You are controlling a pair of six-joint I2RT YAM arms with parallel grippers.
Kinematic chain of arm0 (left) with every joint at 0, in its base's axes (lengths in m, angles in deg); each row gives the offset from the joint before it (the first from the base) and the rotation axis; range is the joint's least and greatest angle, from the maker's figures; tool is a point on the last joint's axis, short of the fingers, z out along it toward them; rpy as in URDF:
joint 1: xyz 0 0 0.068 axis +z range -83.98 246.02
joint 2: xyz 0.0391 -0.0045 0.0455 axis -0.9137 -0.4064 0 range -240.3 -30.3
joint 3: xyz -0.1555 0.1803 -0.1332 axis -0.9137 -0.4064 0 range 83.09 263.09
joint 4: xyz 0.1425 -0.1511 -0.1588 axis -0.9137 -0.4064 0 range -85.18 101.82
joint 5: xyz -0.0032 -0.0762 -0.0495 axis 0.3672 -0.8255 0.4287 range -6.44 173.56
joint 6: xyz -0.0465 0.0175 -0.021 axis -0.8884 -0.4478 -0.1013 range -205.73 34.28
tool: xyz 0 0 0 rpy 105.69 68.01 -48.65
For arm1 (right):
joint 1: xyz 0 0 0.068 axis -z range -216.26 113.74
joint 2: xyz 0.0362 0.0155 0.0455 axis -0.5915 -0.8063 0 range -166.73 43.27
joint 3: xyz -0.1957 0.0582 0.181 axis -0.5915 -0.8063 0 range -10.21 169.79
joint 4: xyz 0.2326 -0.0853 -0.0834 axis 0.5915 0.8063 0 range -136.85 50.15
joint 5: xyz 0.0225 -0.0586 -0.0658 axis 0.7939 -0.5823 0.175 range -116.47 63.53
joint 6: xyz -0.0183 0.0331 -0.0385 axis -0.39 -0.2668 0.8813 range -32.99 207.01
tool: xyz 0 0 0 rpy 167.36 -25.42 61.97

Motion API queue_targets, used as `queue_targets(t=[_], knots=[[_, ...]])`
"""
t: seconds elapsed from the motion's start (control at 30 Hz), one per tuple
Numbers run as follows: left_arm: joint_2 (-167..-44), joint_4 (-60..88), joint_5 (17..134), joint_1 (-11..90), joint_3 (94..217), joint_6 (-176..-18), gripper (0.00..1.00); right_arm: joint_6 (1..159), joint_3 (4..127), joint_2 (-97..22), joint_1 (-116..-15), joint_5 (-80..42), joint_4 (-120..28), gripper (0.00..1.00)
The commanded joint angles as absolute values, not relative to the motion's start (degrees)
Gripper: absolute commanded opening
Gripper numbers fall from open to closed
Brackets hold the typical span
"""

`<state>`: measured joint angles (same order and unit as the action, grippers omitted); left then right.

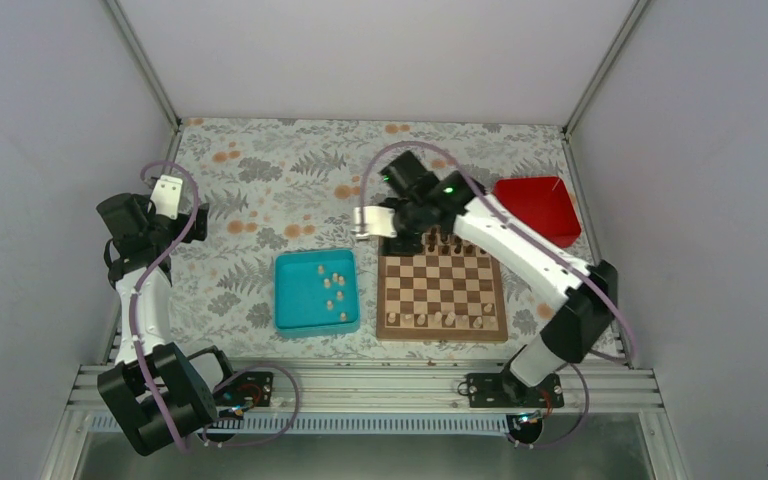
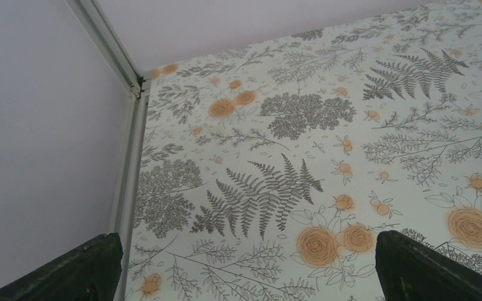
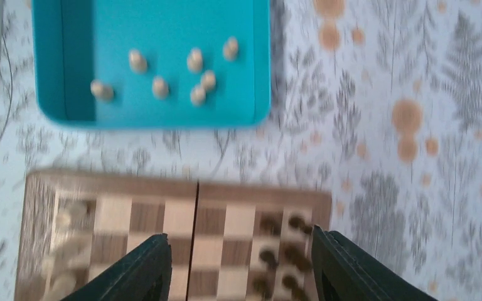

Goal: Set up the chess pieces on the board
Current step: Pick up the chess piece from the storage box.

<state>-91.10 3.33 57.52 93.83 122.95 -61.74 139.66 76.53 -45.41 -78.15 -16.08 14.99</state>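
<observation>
The step in hand is moving the pale chess pieces (image 3: pixel 163 84) onto the board (image 1: pixel 442 285). The right gripper (image 3: pixel 238 244) hovers over the board's far left area, its jaws spread with nothing between them. The left gripper (image 2: pixel 245 251) hangs over bare tabletop (image 2: pixel 289 125), well apart from the work, jaws spread wide.

Seven pieces lie in the teal tray (image 1: pixel 282 290). Others appear to stand along the board's near row, but they are too small to count. The dark chessmen (image 1: pixel 443 243) fill the far edge.

For the next move, bring the right gripper over the tray. Centre it on a piece standing apart from its neighbours, then descend and close gently.
</observation>
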Motion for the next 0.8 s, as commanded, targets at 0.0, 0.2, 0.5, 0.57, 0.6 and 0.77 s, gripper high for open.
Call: queue_targets(t=[0.0, 0.2, 0.5, 0.57, 0.6, 0.77], knots=[[-90.4, 3.4, 54.9, 94.1, 124.5, -61.0, 1.00, 134.8, 82.4, -51.3, -85.1, -16.5, 8.4, 0.59], [-89.8, 3.1, 54.5, 94.1, 124.4, -60.9, 1.00, 133.1, 94.1, -68.1, -91.3, -17.5, 10.0, 0.57], [-90.3, 3.0, 53.5, 94.1, 124.4, -60.9, 1.00, 131.8, 101.6, -81.6, -92.7, -19.4, 9.5, 0.46], [-90.6, 3.0, 53.3, 94.1, 124.4, -61.0, 1.00, 131.7, 101.9, -83.1, -92.7, -19.8, 9.0, 0.44], [-90.6, 3.0, 53.2, 94.1, 124.3, -61.0, 1.00, 131.7, 102.0, -83.8, -92.7, -20.2, 8.7, 0.42], [-90.2, 3.2, 52.7, 94.1, 124.1, -61.0, 1.00, 131.2, 101.8, -85.8, -92.7, -20.7, 6.2, 0.38]])
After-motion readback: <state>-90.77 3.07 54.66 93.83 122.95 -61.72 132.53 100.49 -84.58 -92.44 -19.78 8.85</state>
